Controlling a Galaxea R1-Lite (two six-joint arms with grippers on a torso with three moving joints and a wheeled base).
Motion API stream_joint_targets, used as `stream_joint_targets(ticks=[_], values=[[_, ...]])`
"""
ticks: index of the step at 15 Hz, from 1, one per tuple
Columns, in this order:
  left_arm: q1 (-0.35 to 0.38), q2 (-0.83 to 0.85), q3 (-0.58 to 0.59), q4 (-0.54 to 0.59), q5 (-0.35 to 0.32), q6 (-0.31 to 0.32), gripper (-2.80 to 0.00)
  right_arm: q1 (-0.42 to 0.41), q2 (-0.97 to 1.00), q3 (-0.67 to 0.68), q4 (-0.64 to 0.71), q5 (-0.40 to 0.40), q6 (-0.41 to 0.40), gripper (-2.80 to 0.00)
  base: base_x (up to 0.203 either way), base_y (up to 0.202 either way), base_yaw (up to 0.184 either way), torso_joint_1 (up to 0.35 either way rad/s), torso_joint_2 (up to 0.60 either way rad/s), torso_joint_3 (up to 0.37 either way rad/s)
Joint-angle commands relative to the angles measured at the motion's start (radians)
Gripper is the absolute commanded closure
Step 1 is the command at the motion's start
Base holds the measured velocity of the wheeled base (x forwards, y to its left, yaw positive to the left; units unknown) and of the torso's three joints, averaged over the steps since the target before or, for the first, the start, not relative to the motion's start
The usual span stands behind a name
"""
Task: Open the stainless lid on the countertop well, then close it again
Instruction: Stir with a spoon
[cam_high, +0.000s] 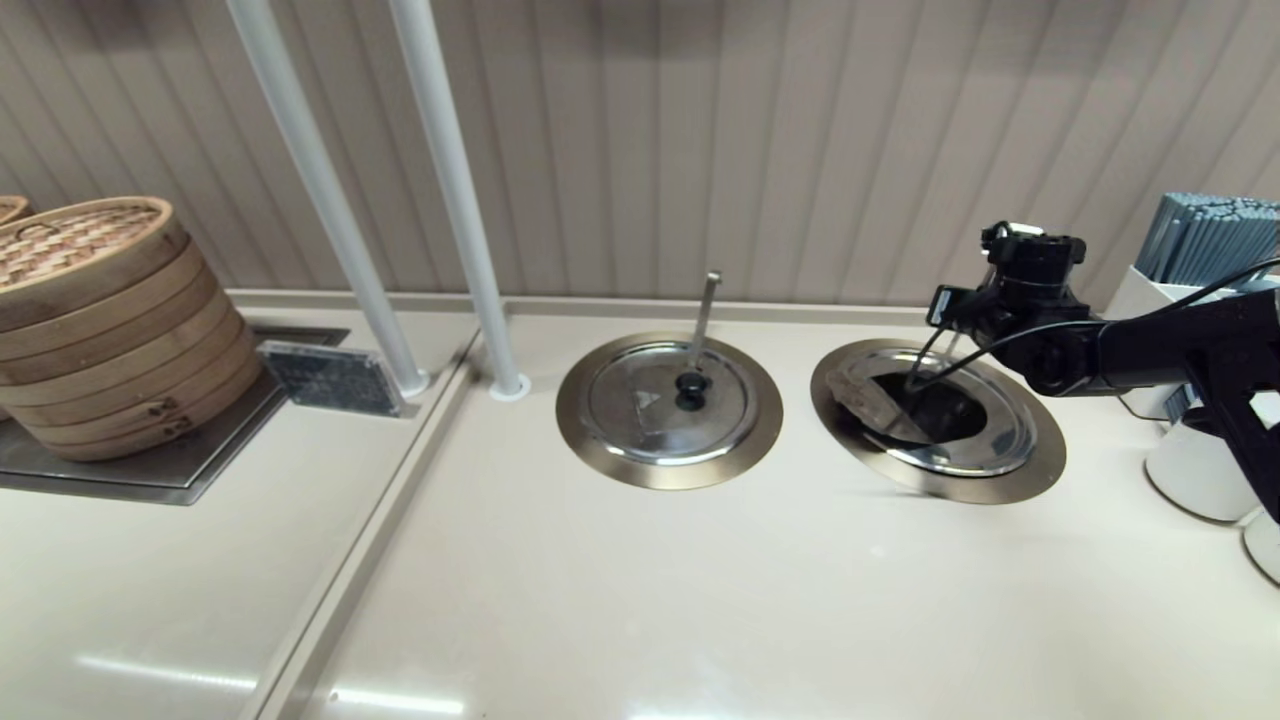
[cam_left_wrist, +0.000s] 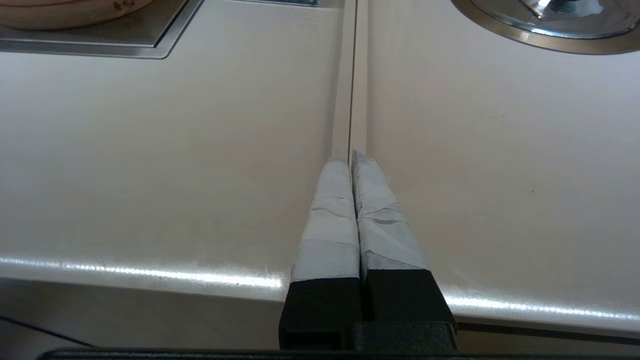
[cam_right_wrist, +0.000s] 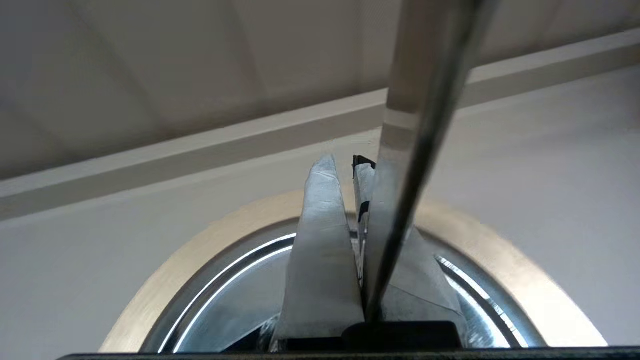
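Note:
The countertop well (cam_high: 1040, 470) on the right has a bronze rim (cam_right_wrist: 210, 245). Its stainless lid (cam_high: 990, 440) stands open. The wedge panel (cam_high: 865, 400) lies folded back to the left, baring the dark cavity (cam_high: 935, 410). No black knob shows. My right gripper (cam_high: 938, 308) hovers over the well's far edge. Its taped fingers (cam_right_wrist: 320, 250) are shut to a slit, with no part of the lid between them. A steel ladle handle (cam_right_wrist: 425, 100) crosses just in front of them. My left gripper (cam_left_wrist: 351, 156) is shut and empty, parked low over the counter seam near the front edge.
The twin well (cam_high: 668, 470) sits left of it, with its lid (cam_high: 640, 380) closed, a black knob and a ladle handle (cam_high: 708, 310). Bamboo steamers (cam_high: 100, 320) stand far left and two white poles (cam_high: 455, 200) behind. A holder of blue sticks (cam_high: 1210, 240) and white cups (cam_high: 1195, 470) crowd the right.

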Motion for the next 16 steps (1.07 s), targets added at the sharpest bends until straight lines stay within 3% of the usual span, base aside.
stream_joint_targets(ticks=[1,3,4,5,8,9,16], values=[[0.000,0.000,0.000,0.000,0.000,0.000,0.00,0.003,-0.068,0.061,0.042,0.108,0.031,0.00,0.000,0.000,0.000,0.000,0.00,0.000],[0.000,0.000,0.000,0.001,0.000,0.002,0.00,-0.034,-0.068,0.076,0.058,0.116,-0.048,0.00,0.000,0.000,0.000,0.000,0.00,0.000],[0.000,0.000,0.000,0.000,0.000,0.000,0.00,-0.059,-0.061,0.084,0.057,0.105,-0.123,0.00,0.000,0.000,0.000,0.000,0.00,0.000],[0.000,0.000,0.000,0.001,0.000,0.000,0.00,-0.070,-0.044,0.074,0.053,0.072,-0.145,0.00,0.000,0.000,0.000,0.000,0.00,0.000],[0.000,0.000,0.000,0.001,0.000,0.000,0.00,-0.052,0.013,-0.025,0.050,-0.042,-0.107,0.00,0.000,0.000,0.000,0.000,0.00,0.000],[0.000,0.000,0.000,0.001,0.000,0.000,0.00,-0.044,0.016,-0.030,0.057,-0.043,-0.078,0.00,0.000,0.000,0.000,0.000,0.00,0.000],[0.000,0.000,0.000,0.000,0.000,0.000,0.00,-0.043,0.059,-0.056,0.109,-0.002,-0.071,0.00,0.000,0.000,0.000,0.000,0.00,0.000]])
